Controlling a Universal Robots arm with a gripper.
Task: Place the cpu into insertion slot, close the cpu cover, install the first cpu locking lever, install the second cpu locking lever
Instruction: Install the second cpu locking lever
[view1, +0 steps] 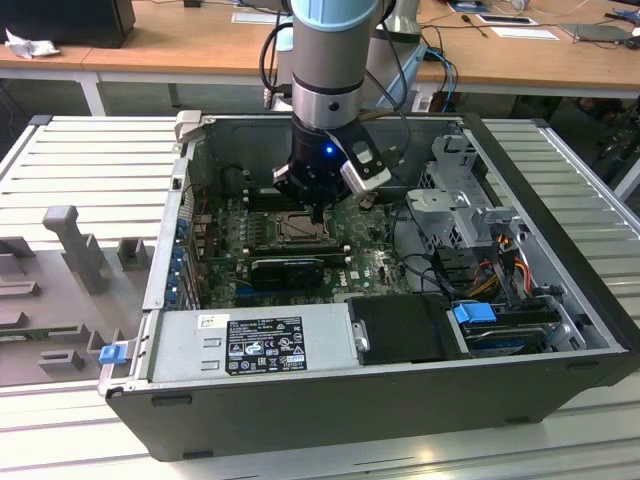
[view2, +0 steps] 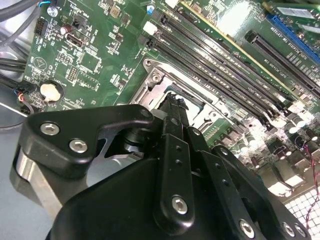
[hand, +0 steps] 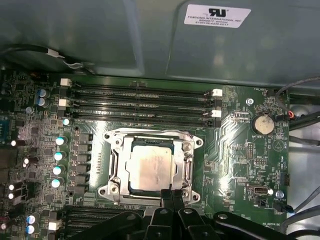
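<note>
First wrist view looks straight down on the green circuit board (hand: 240, 125), where the cpu (hand: 150, 167) lies flat and square inside the insertion slot (hand: 116, 145), its pale top showing through the window of the cpu cover (hand: 189, 167), which appears to lie down over the chip; the hand (hand: 171, 196) hangs at the near edge of the slot, fingertips drawn together with nothing between them, seemingly touching or just above the cover's rim (contact itself I cannot confirm); the chip looks light, stiff and fragile, best held by its outer edges and never pressed on its face, while the cover is thin sheet metal, springy and slick, better pushed at its rim than pinched; second wrist view, from behind the black fingers (view2: 172, 125), shows the slot's silvery corner (view2: 157, 75) and the long memory slots (view2: 220, 55) just beside it, plus a round coin battery (view2: 49, 90) well apart, but the hand's body hides most of the chip there; exterior view adds what neither wrist camera gives: the arm (view1: 330, 60) reaching down into an open computer case (view1: 560, 300) lying on a ribbed grey bench (view1: 90, 170), with the hand (view1: 318, 212) over the slot (view1: 296, 228) and a power supply box (view1: 255, 345) at the case's near wall.
</note>
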